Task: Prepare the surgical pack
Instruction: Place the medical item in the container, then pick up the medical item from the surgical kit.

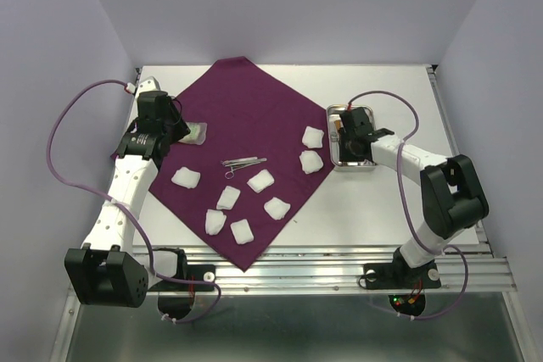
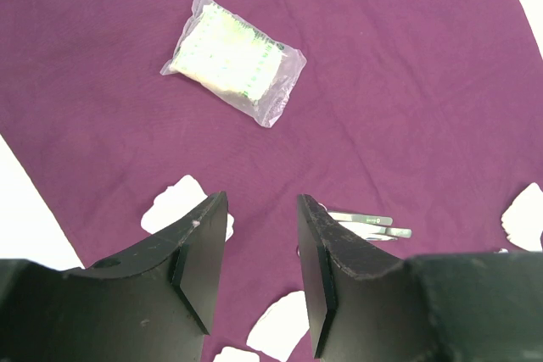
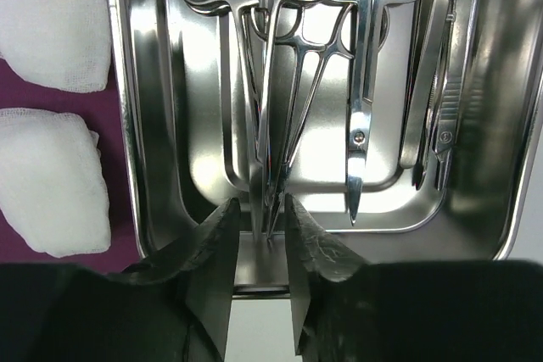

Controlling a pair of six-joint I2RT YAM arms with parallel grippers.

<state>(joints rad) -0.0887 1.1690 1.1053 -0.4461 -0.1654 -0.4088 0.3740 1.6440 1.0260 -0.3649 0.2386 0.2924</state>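
Note:
The surgical pack cloth (image 1: 246, 108) is a large deep-purple fabric spread as a diamond on the white table; it also shows in the left wrist view (image 2: 407, 82). On it lie several white gauze pads (image 1: 260, 181), a few steel instruments (image 1: 244, 161) and a clear plastic packet (image 2: 233, 61). My left gripper (image 2: 261, 209) is open and empty, above the cloth near the packet. My right gripper (image 3: 259, 209) is open over the steel tray (image 3: 127, 125). Its fingers straddle the tips of a pair of forceps (image 3: 280, 65), with a gap on both sides.
The tray (image 1: 368, 164) sits right of the cloth and holds several steel scissors and forceps. Two gauze pads (image 3: 51, 180) lie just left of it on the cloth. Bare white table lies behind and right of the tray. Grey walls enclose the table.

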